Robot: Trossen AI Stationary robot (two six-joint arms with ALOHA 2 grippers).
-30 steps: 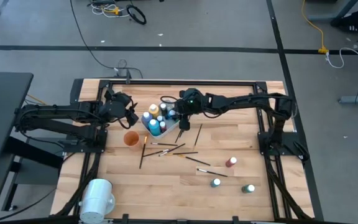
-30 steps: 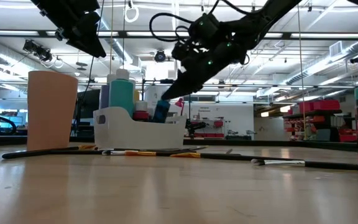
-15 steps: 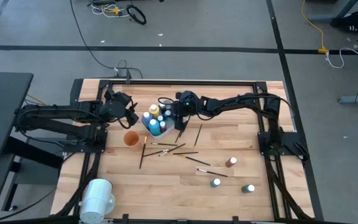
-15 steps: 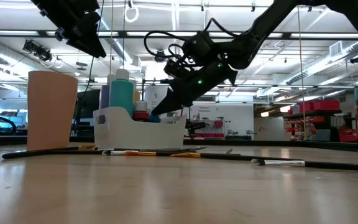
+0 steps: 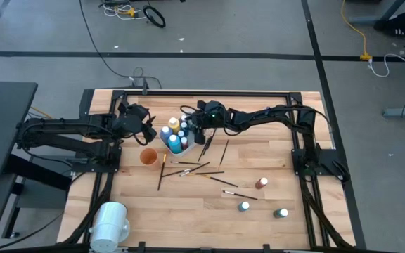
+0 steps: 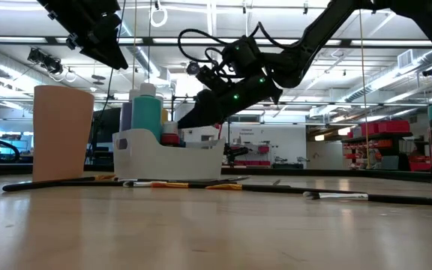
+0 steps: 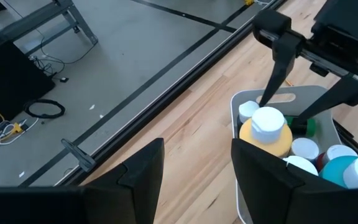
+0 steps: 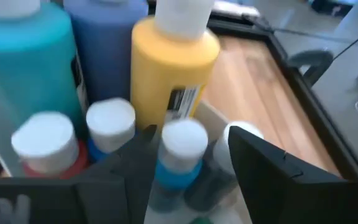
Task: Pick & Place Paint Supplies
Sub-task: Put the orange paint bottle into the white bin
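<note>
My right gripper [image 5: 192, 131] reaches down into the white tub [image 5: 176, 145] and is open. In the right wrist view a small blue bottle with a white cap [image 8: 180, 155] stands between its fingers. Teal [image 8: 30, 56], dark blue [image 8: 104, 43], yellow [image 8: 166, 62] and red [image 8: 42, 149] bottles stand in the tub around it. Several dark-handled brushes [image 5: 192, 169] lie on the table in front of the tub. My left gripper [image 5: 148, 130] waits open and empty to the tub's left, above table height. My right gripper comes slanting down into the tub from the table's right. One finger [image 8: 135, 168] lies close to the blue bottle's side; whether it touches I cannot tell. The other finger [image 8: 260, 168] stands apart from the bottle. The bottle stands upright in the tub.
An orange cup [image 5: 148, 156] stands in front of the tub's left end. Three bottles stand at the near right: red [image 5: 261, 183], teal [image 5: 244, 206] and green [image 5: 280, 212]. A large white cylinder [image 5: 110, 221] lies at the near left corner.
My right gripper has gone toward the table's left edge and down into the tub with the blue bottle. The bottle showed above the tub's rim a second ago and now sits below it among the other bottles.
</note>
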